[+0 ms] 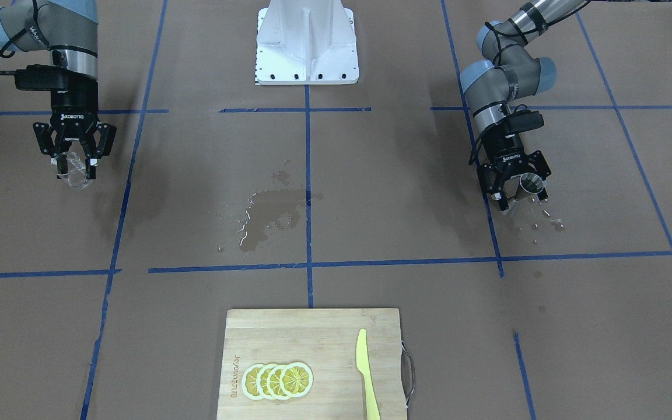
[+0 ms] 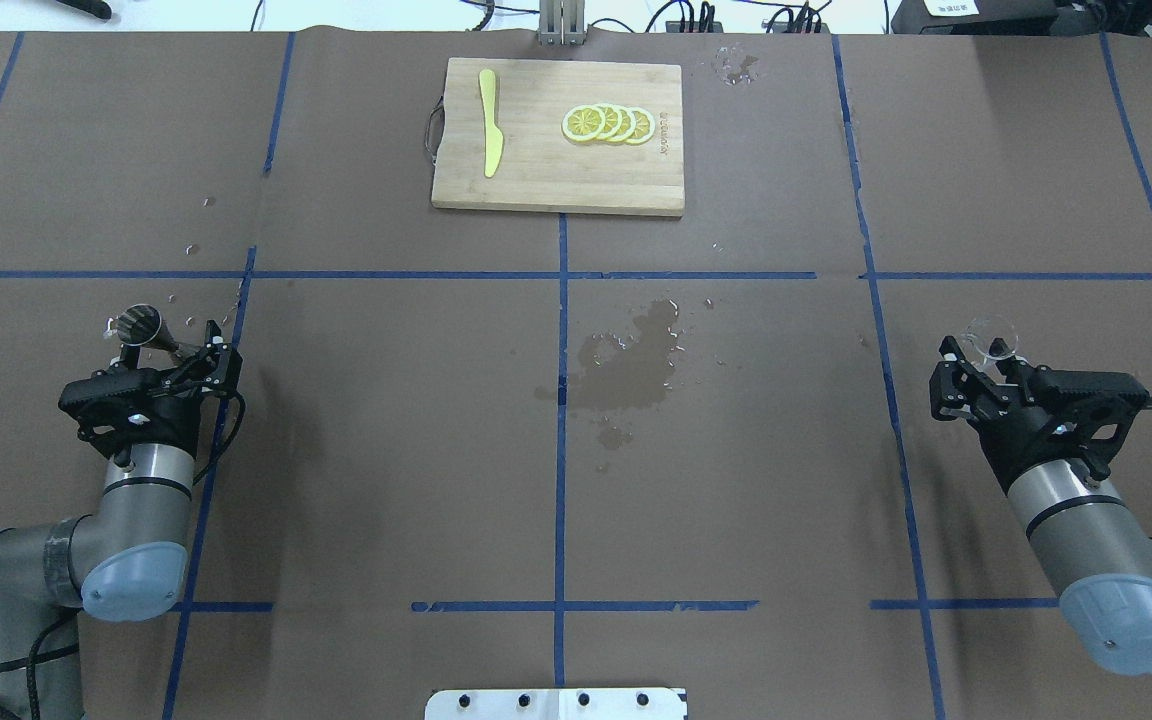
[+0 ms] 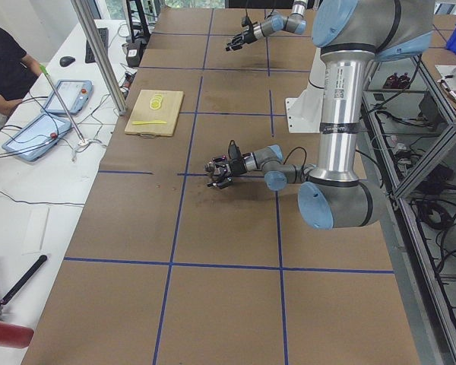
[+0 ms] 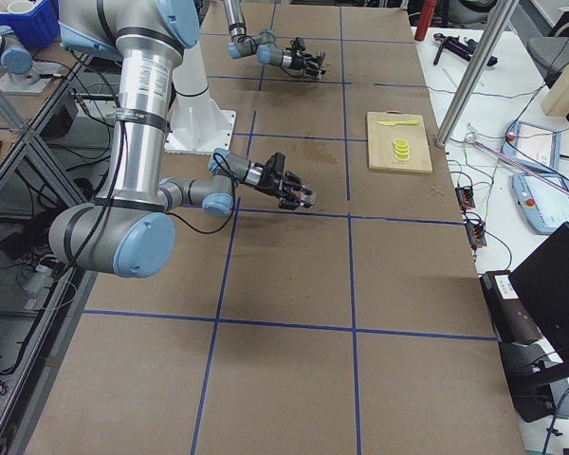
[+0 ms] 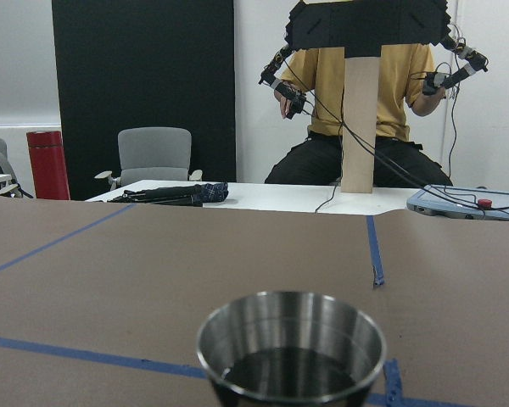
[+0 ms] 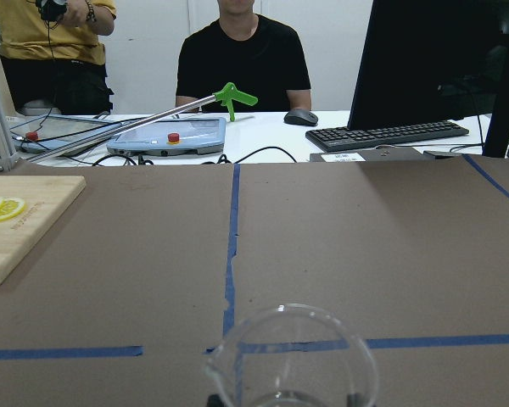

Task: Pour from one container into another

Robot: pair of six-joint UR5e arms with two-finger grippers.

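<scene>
A steel cup [image 5: 290, 343] with dark liquid in it stands upright right in front of the left wrist camera. My left gripper [image 2: 158, 347] is open around it at the table's left side, and in the front-facing view the same cup [image 1: 531, 184] sits between the fingers of the left gripper [image 1: 521, 191]. A clear glass beaker [image 6: 293, 360] with a pouring lip fills the bottom of the right wrist view. My right gripper [image 2: 984, 356] is shut on that beaker [image 2: 992, 338] at the table's right side. The front-facing view shows the right gripper [image 1: 74, 164] around the beaker [image 1: 73, 172].
A wet spill [image 2: 631, 362] darkens the paper at the table's middle, and droplets [image 1: 549, 221] lie near the steel cup. A wooden cutting board [image 2: 536, 170] at the far edge carries lemon slices [image 2: 608, 124] and a yellow knife [image 2: 490, 135]. The white robot base [image 1: 307, 44] stands between the arms.
</scene>
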